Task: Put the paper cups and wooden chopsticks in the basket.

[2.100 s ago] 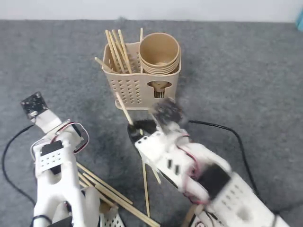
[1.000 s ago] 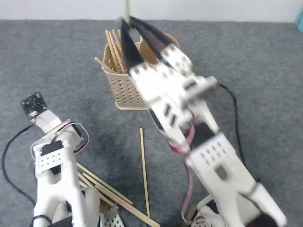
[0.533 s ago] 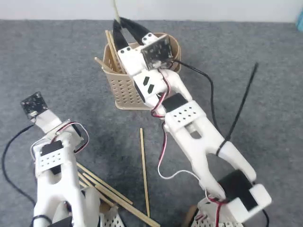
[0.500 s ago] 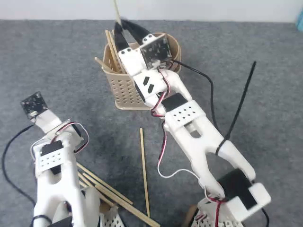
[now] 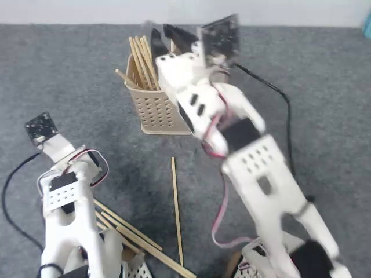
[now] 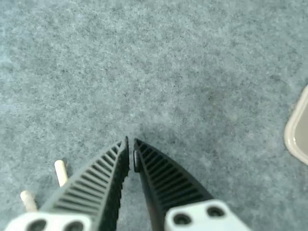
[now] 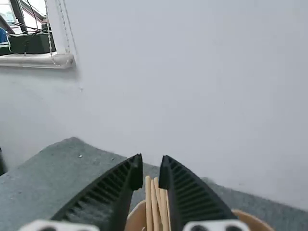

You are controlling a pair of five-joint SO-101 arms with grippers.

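The basket (image 5: 153,107) stands near the grey mat's (image 5: 324,75) far edge with a bundle of chopsticks (image 5: 141,58) upright inside. Above it hangs the right claw (image 7: 151,158), slightly spread and empty. The left claw (image 6: 131,143) is pressed together over the mat. One loose chopstick (image 5: 175,208) lies mid-mat.

Basket (image 5: 156,110): you see beige, rows of small holes.
Chopsticks (image 5: 176,202): pale wood.
Your left gripper (image 6: 131,142), right gripper (image 7: 150,161): black, ribbed.
Table (image 5: 324,87): speckled grey.
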